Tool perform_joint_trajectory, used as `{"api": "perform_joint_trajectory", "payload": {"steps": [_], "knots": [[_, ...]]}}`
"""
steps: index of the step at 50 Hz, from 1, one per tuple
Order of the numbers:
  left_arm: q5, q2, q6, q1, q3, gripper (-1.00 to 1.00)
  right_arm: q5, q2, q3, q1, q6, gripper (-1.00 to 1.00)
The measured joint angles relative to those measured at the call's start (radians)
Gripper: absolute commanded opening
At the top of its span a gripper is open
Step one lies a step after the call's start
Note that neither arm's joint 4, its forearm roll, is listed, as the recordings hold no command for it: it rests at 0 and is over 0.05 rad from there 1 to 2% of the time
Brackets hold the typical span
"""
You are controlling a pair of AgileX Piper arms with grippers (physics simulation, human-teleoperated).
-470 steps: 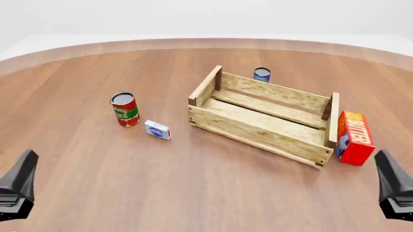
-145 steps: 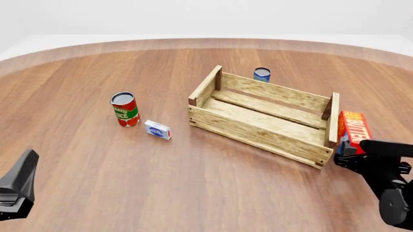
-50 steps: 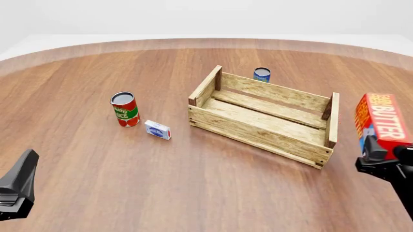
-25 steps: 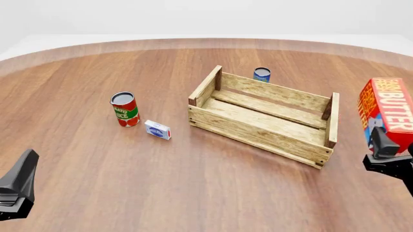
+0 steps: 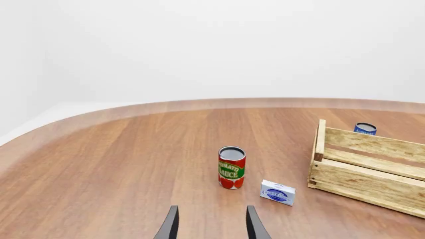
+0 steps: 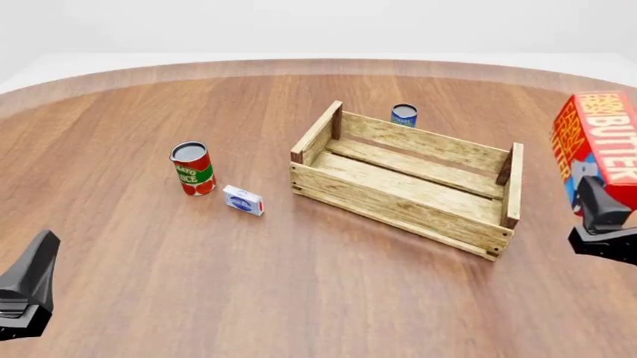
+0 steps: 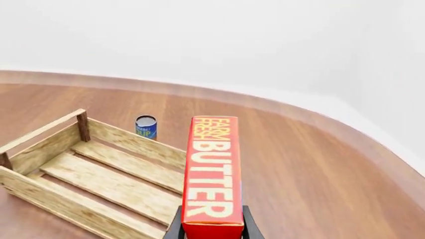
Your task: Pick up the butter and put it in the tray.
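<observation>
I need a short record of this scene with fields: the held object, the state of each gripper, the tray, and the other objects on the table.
held object: the butter, lifted off the table, right of the tray
right gripper: shut on the butter
left gripper: open, holding nothing
tray: wooden crate, nothing inside it
other objects: tomato sauce can upright, left of the tray; small white-and-blue box beside that can; blue can behind the tray
table: brown wood
</observation>
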Motion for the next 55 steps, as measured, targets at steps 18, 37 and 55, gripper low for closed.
{"api": "perform_joint_trajectory", "payload": {"steps": [18, 37, 55], "knots": [[0.0, 0.0, 0.0, 0.0, 0.0, 1.0, 0.078, -0.032, -0.06, 0.053, -0.02, -1.0], [0.0, 0.0, 0.0, 0.0, 0.0, 1.0, 0.086, 0.015, -0.115, 0.117, -0.024, -1.0], [0.0, 0.0, 0.0, 0.0, 0.0, 1.0, 0.075, 0.083, -0.164, 0.181, -0.021, -1.0]]}}
